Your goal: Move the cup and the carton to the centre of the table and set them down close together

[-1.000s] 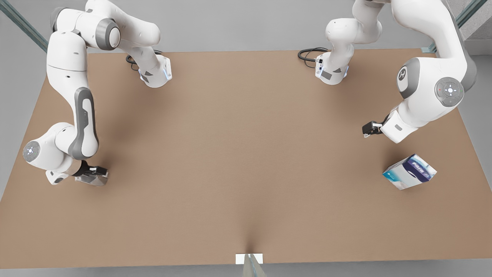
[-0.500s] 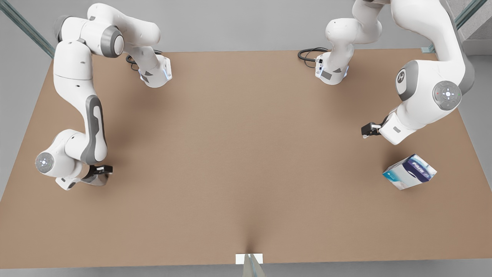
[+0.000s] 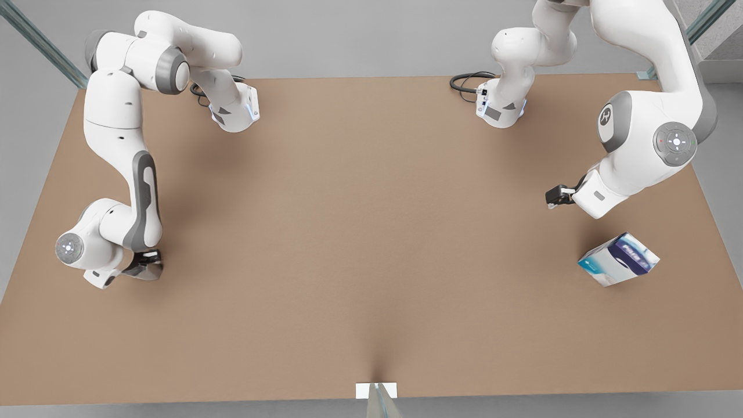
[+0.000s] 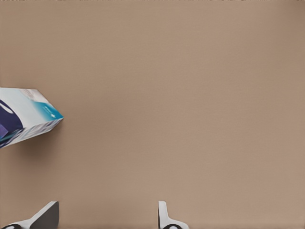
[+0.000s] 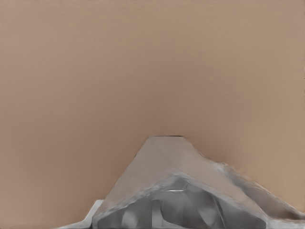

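— Brown matte table (image 3: 371,191), is that what is lying under everything? And where is the white marker sitting?

— Yes, plain brown. The white marker (image 3: 376,390) is sitting at the middle of the long edge nearest the front camera. I am placing everything from it.

— Where is the carton lying?

— The carton (image 3: 619,259) is resting on the table well away from the marker, toward the front view's right and a little farther in from that edge. It is lying askew to the table's edges, showing white, teal and dark blue-purple panels. The left wrist view is catching one corner of it (image 4: 24,121).

— And the gripper near it?

— The left gripper (image 3: 555,196) is hanging farther from the marker's edge than the carton, near it but apart from it. Its fingertips (image 4: 47,214) are standing spread wide with bare table between them; nothing is being held.

— Where is the cup sitting?

— The cup (image 3: 150,270) is sitting well away from the marker toward the front view's left, about as far in from the edge as the carton. In the right wrist view its pale grey facets (image 5: 176,191) are looming very close.

— Is the right gripper grasping it?

— The right gripper (image 3: 145,262) is sitting right at the cup, but I cannot tell whether it is clamping it or loose.
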`<move>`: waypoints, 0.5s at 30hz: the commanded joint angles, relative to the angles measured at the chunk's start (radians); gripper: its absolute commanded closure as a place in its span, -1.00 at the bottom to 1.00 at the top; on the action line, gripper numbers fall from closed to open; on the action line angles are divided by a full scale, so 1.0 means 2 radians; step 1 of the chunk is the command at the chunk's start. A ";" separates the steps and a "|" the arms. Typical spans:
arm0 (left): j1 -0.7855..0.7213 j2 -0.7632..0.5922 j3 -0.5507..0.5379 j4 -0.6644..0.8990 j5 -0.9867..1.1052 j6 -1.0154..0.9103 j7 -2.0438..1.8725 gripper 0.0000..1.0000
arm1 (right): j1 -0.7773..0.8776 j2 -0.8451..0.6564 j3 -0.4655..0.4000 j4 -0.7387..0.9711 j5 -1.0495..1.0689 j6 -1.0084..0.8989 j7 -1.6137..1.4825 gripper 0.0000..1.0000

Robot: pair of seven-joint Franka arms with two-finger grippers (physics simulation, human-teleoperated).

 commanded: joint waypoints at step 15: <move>0.000 0.000 0.000 0.001 0.000 0.001 0.000 -1.00 | 0.005 -0.002 -0.005 0.019 0.012 -0.051 0.024 0.57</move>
